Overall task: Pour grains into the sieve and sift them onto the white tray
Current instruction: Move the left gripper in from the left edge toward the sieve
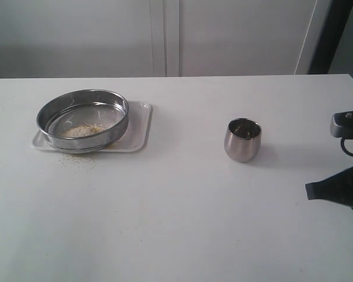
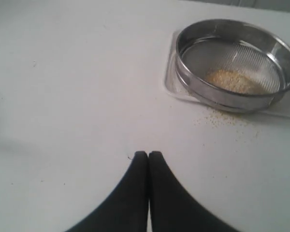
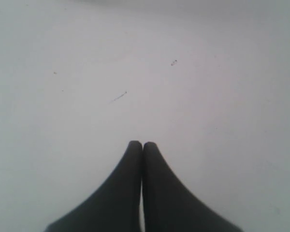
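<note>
Left pincer: I am holding its jaws pressed together on nothing, over the counter, apart from the sieve.
Right pincer: I am keeping its jaws together too, gripping nothing, over bare counter.
Sieve: it is sitting on the white tray at the counter's far left, overhanging the tray's near left edge.
Grains: a small golden and pale heap is lying on the mesh; a few are lying scattered on the counter just in front of the tray.
Steel cup: it is standing upright right of centre, well apart from the tray.
</note>
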